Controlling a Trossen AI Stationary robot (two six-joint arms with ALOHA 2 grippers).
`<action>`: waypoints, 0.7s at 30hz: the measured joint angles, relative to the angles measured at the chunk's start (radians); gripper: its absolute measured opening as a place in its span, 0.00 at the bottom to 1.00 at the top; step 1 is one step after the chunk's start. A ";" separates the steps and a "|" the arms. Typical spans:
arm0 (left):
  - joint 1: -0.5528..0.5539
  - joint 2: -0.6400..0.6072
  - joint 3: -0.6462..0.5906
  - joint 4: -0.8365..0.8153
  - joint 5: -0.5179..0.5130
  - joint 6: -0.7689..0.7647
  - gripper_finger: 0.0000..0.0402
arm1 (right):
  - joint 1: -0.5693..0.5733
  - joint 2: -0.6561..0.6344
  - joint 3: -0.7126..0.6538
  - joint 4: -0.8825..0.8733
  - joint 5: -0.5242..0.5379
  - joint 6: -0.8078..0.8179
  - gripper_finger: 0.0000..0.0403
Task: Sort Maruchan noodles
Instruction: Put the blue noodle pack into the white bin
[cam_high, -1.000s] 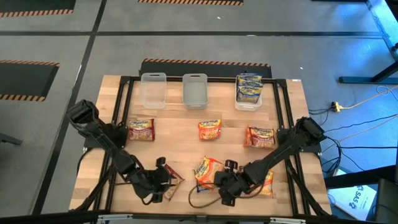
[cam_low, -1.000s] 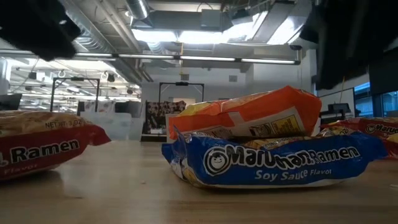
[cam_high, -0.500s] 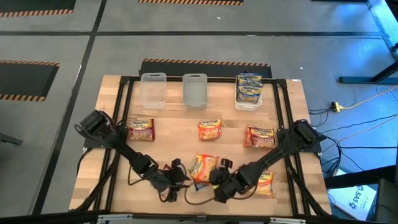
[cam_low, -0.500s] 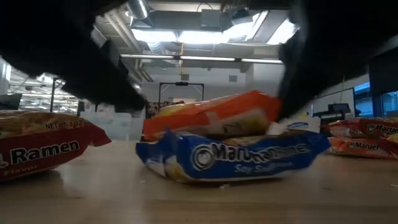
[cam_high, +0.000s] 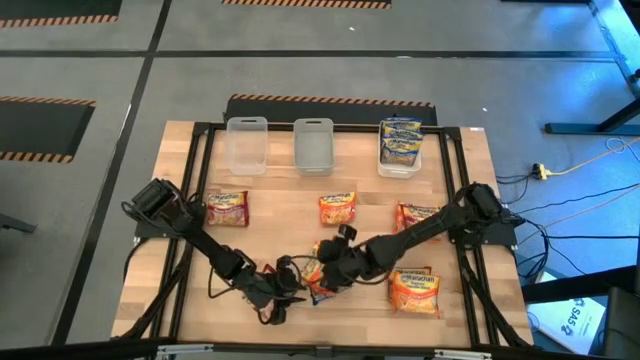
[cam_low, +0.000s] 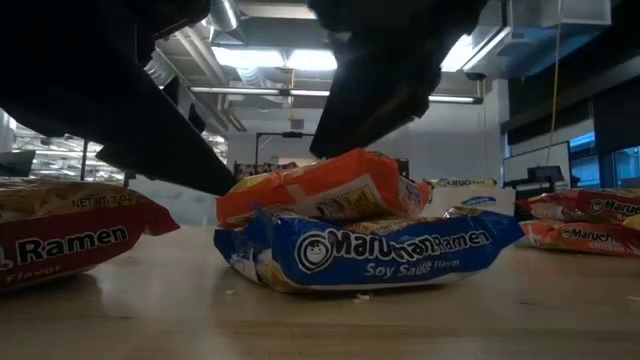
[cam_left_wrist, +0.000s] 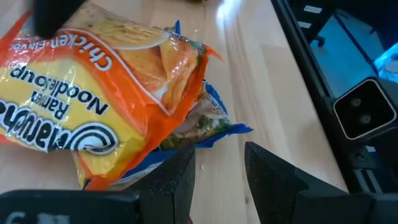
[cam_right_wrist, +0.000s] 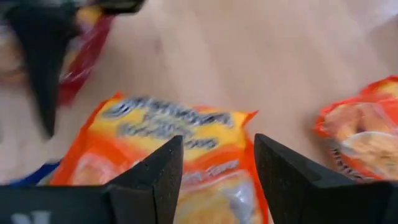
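An orange Maruchan packet (cam_low: 320, 185) lies on top of a blue one (cam_low: 380, 250) near the table's front middle (cam_high: 318, 272). My left gripper (cam_left_wrist: 217, 180) is open at the stack's left end, low over the wood, with nothing between its fingers; its place in the high view is (cam_high: 290, 288). My right gripper (cam_right_wrist: 217, 180) is open above the orange packet (cam_right_wrist: 180, 143), slanting down from the right (cam_high: 328, 272). A red packet (cam_low: 60, 240) lies on the table left of the stack. My left gripper has one finger (cam_left_wrist: 177, 177) right beside the blue packet's torn corner (cam_left_wrist: 214, 124); I cannot tell whether it touches. My right gripper's fingers (cam_right_wrist: 155, 177) stand over the orange packet's top face (cam_low: 355, 160), slanting down from the table's right; I cannot tell whether they touch.
Loose packets lie on the wood: red (cam_high: 227, 208), orange (cam_high: 338, 208), red (cam_high: 420, 218), orange (cam_high: 413, 290). Along the far edge stand two clear tubs (cam_high: 247, 145) (cam_high: 313, 143) and a third one (cam_high: 385, 163) holding blue packets (cam_high: 400, 140).
My right gripper has gone toward the table's left and a little farther in, from the near edge to above the stack, uncovering the orange packet at the near right. My left gripper went right toward the stack and sank, then stopped. The stacked packets slid toward the table's left.
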 joint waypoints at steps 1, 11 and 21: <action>-0.004 0.000 0.000 0.000 -0.001 0.000 0.33 | 0.005 -0.003 0.011 -0.008 -0.027 -0.001 0.45; -0.005 0.014 0.000 0.069 -0.002 0.002 0.33 | 0.152 -0.020 0.045 -0.158 -0.084 0.128 0.45; 0.026 0.159 0.019 0.298 -0.023 0.034 0.33 | 0.180 -0.001 -0.080 0.001 0.069 0.220 0.45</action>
